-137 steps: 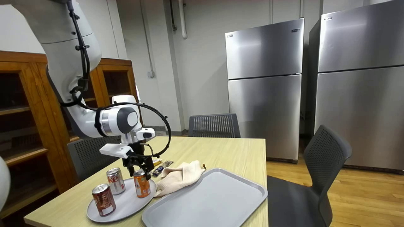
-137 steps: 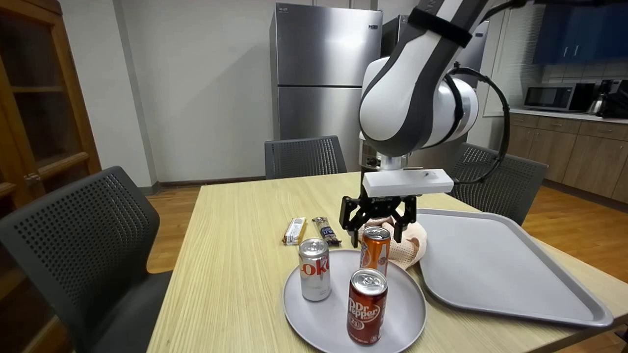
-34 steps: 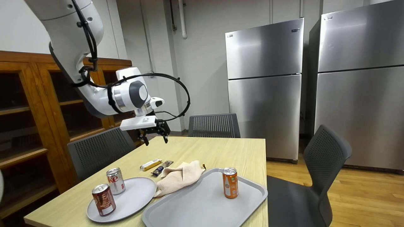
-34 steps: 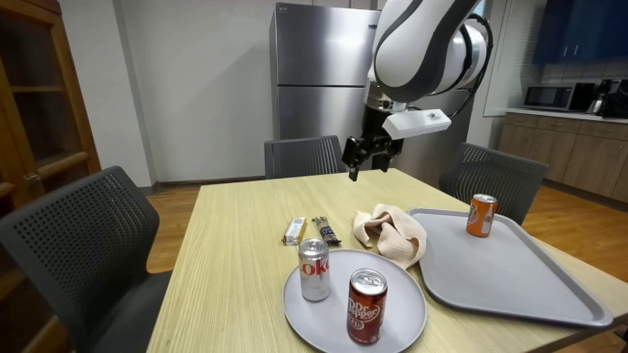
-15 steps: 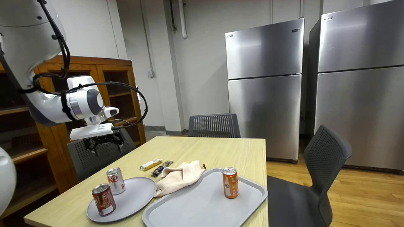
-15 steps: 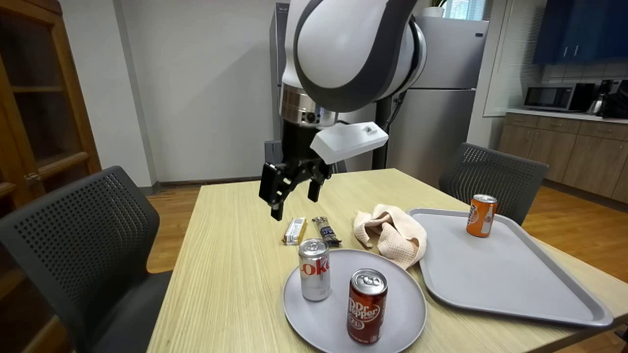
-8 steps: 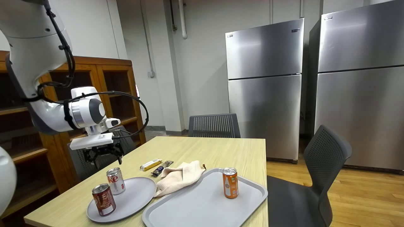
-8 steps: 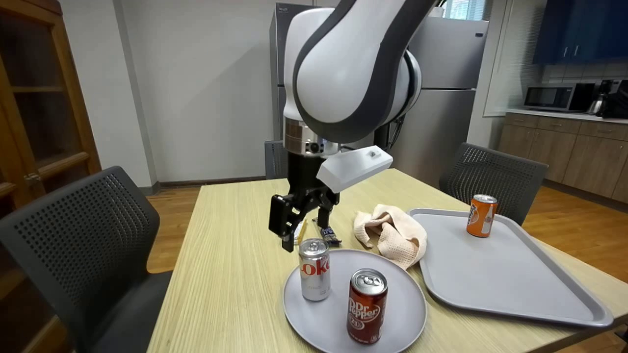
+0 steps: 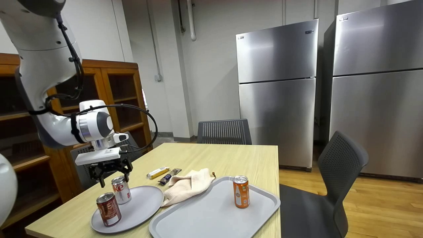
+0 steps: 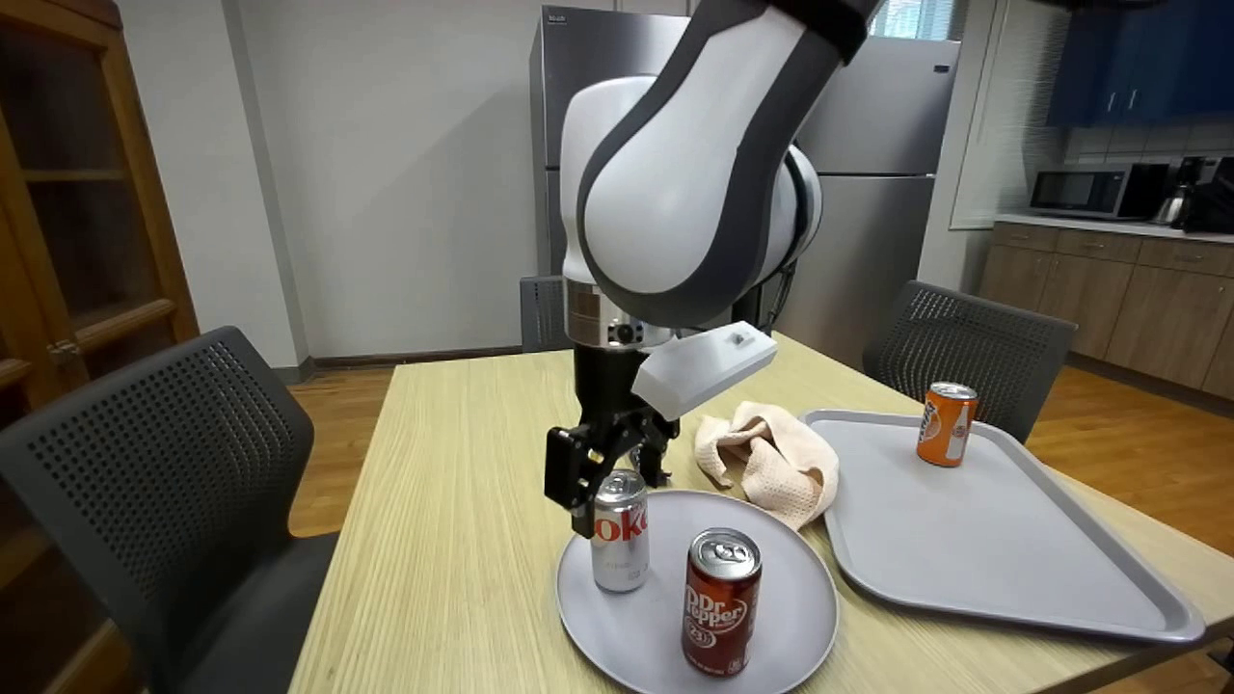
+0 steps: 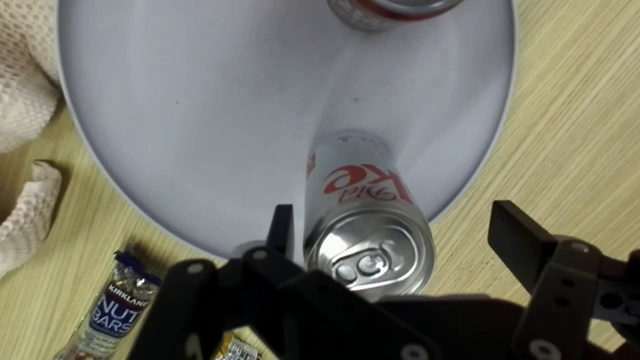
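Along the wrist view's right edge shows a pale wood-grain surface (image 11: 575,125). Just right of centre, a silver metal Diet Coke can (image 11: 357,185) stands on a round grey plate (image 11: 200,125), between the well-parted fingertips of the black two-fingered tool (image 11: 392,220); a dark-red metal can (image 11: 367,15) meets the top edge.

Wrist view: Dr Pepper can (image 11: 385,12), beyond jaws, and plate (image 11: 200,125) cut by top edge; cloth (image 11: 25,95), well aside of jaws, by left edge; nut bar (image 11: 112,316), also aside, by bottom edge. Yellow-wrapped bar (image 11: 237,348), behind jaws, mostly hidden by gripper (image 11: 392,230). Exterior view: lower print on Diet Coke can (image 10: 622,549), between jaws, too small to read.
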